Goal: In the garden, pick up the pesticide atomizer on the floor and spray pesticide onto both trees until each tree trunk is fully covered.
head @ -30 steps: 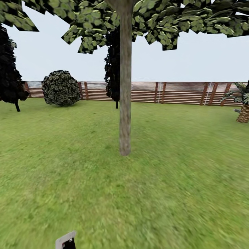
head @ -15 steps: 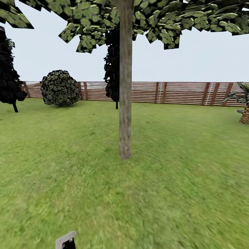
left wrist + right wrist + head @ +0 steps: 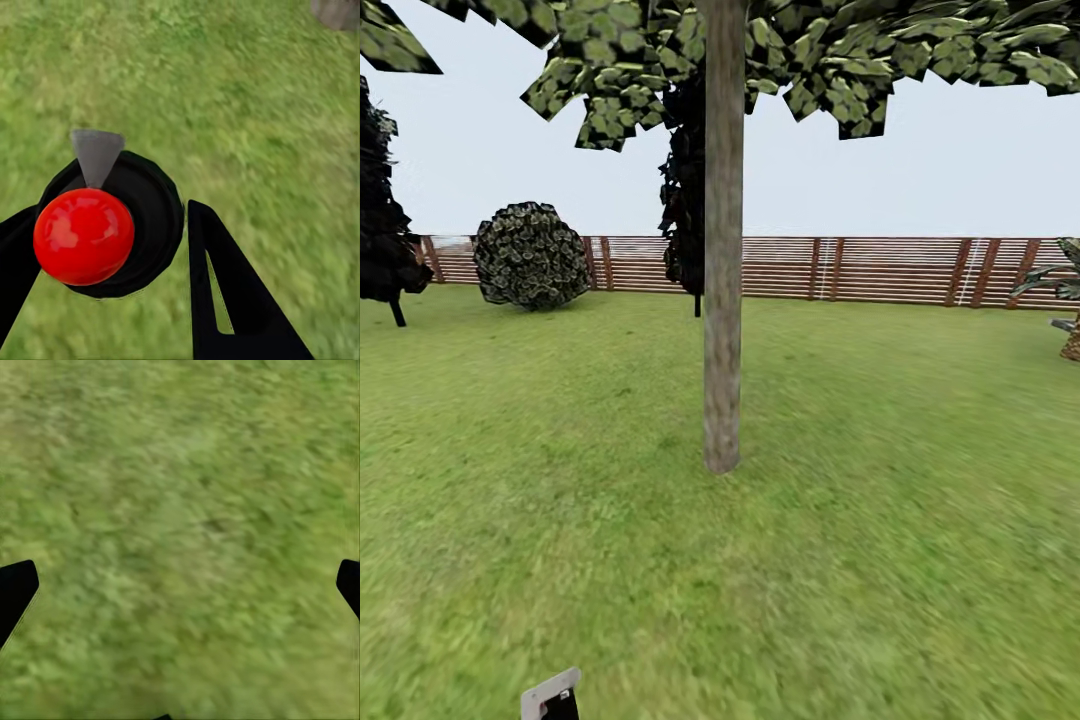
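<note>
One tree stands straight ahead on the garden lawn (image 3: pixel 880 560). Its grey-brown tree trunk (image 3: pixel 722 300) rises bare into a blocky green canopy (image 3: pixel 810 50). In the left wrist view the black pesticide atomizer (image 3: pixel 154 206), with a grey nozzle (image 3: pixel 96 154) and a red ball (image 3: pixel 84 236) on it, sits between the black fingers (image 3: pixel 232 300). My left gripper (image 3: pixel 112 214) is shut on it. A grey and black part of my left wrist pokes in at the head view's lower edge. My right gripper (image 3: pixel 184 574) hangs open over grass.
A brown slatted fence (image 3: pixel 880 268) closes the lawn at the back. A round dark bush (image 3: pixel 532 255) stands at the back left, with near-black thin trees (image 3: pixel 380 230) (image 3: pixel 685 200) near it. A palm (image 3: pixel 1070 300) sits at the right edge. A grey trunk base (image 3: pixel 337 11) shows in the left wrist view.
The whole head view has shifted as the camera moved towards the tree: the trunk base sits lower and the palm has slid further off to the right. The part of my left wrist in view stays put.
</note>
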`<state>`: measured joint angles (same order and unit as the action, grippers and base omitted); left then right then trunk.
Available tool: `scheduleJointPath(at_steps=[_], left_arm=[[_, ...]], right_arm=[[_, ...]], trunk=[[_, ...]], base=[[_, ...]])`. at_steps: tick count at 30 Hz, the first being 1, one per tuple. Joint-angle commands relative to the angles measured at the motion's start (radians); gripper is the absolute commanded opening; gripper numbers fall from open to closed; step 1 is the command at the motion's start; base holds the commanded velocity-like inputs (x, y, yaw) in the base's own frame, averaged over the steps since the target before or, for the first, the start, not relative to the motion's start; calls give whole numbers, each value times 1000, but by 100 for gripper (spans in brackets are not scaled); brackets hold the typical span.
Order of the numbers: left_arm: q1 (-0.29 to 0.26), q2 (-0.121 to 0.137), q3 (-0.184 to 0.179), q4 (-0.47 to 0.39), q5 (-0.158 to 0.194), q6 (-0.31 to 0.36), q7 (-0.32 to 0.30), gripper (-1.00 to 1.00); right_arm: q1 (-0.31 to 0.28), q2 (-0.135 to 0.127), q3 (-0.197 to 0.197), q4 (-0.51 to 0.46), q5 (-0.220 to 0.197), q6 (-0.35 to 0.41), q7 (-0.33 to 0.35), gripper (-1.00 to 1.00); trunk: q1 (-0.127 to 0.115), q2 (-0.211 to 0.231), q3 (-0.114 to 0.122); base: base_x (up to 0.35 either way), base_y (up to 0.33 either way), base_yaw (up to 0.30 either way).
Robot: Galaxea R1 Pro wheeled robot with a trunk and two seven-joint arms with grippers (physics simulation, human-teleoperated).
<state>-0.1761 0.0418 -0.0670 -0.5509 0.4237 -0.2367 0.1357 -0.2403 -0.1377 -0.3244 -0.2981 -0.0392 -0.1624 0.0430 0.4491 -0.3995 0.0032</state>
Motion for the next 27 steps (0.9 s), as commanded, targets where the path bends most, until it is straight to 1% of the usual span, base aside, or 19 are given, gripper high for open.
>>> scheduleJointPath(at_steps=[1,27], left_arm=[[0,1,-7,0,5,-4,7,-100],[0,1,-8,0,4,-4,7,-100]], right_arm=[[0,0,-4,1,-4,-4,5,100],[0,0,-4,1,-7,-3,5,100]], trunk=[[1,0,0],[1,0,0]], base=[[335,0,0],[335,0,0]])
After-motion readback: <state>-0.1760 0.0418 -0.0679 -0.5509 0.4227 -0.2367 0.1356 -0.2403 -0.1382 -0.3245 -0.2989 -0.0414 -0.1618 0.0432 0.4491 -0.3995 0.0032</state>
